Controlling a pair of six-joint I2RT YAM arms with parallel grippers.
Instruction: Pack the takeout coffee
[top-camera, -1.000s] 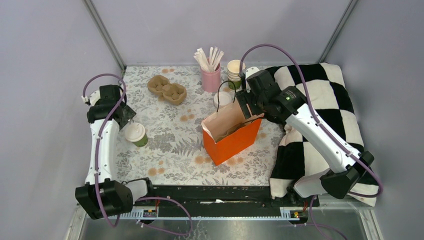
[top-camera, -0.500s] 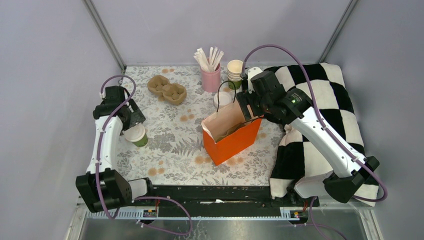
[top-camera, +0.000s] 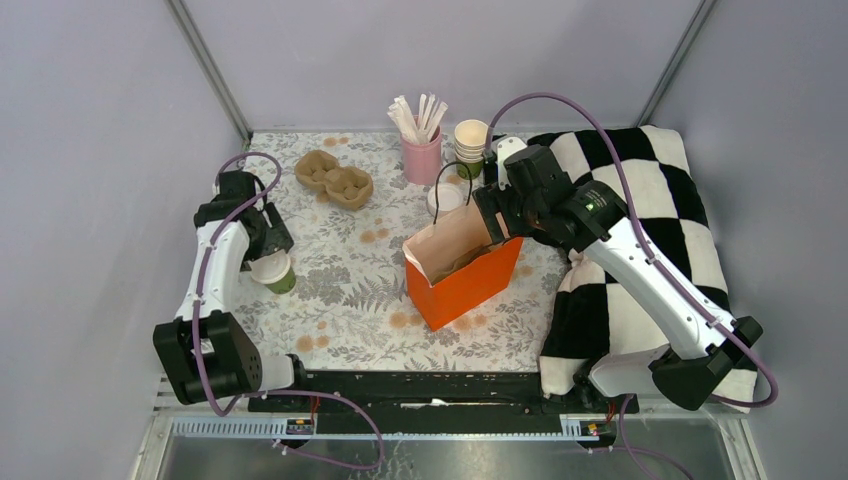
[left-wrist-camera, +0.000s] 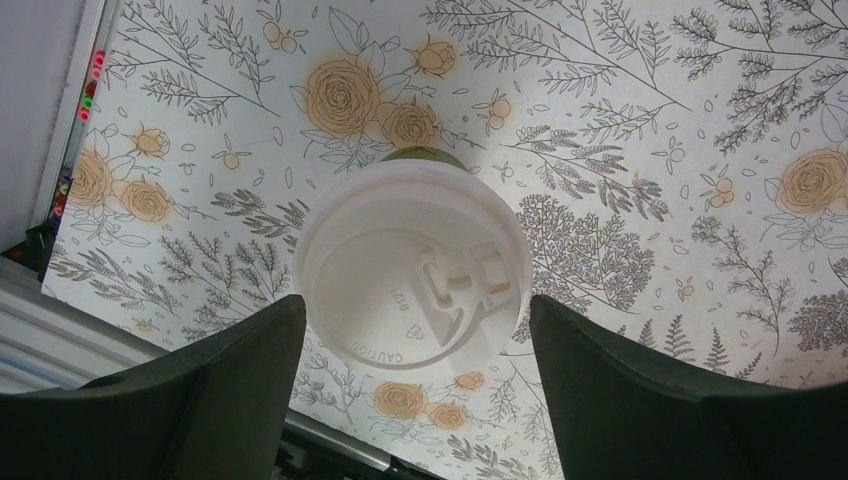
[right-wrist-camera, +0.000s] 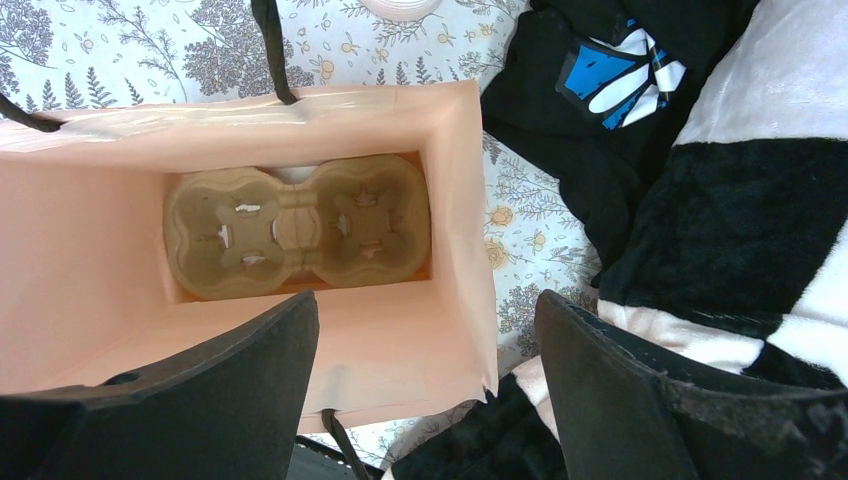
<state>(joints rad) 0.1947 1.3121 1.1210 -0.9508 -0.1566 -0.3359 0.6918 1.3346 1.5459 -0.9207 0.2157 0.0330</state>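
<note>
The takeout coffee (top-camera: 272, 268) is a green-sided cup with its white lid (left-wrist-camera: 410, 270) on, standing on the floral table at the left. My left gripper (top-camera: 262, 242) hangs right over it, open. In the left wrist view the dark fingers (left-wrist-camera: 230, 390) flank the lid's near edge, and I cannot tell whether they touch it. The orange paper bag (top-camera: 465, 282) stands open at mid-table. My right gripper (top-camera: 490, 215) is open over its right end, with the bag's pale inner wall (right-wrist-camera: 400, 350) between the jaws. A brown cup carrier (right-wrist-camera: 300, 225) lies on the bag's floor.
A second brown carrier (top-camera: 333, 178), a pink cup of white sticks (top-camera: 421, 155), a stack of paper cups (top-camera: 470, 145) and a loose white lid (top-camera: 446, 197) stand at the back. A black-and-white checkered blanket (top-camera: 640, 200) covers the right side, with a strip of table between it and the bag.
My left arm has swung in from the left edge until the gripper is over the lidded cup, its jaws narrowing slightly. My right gripper has shifted slightly at the bag's right end.
</note>
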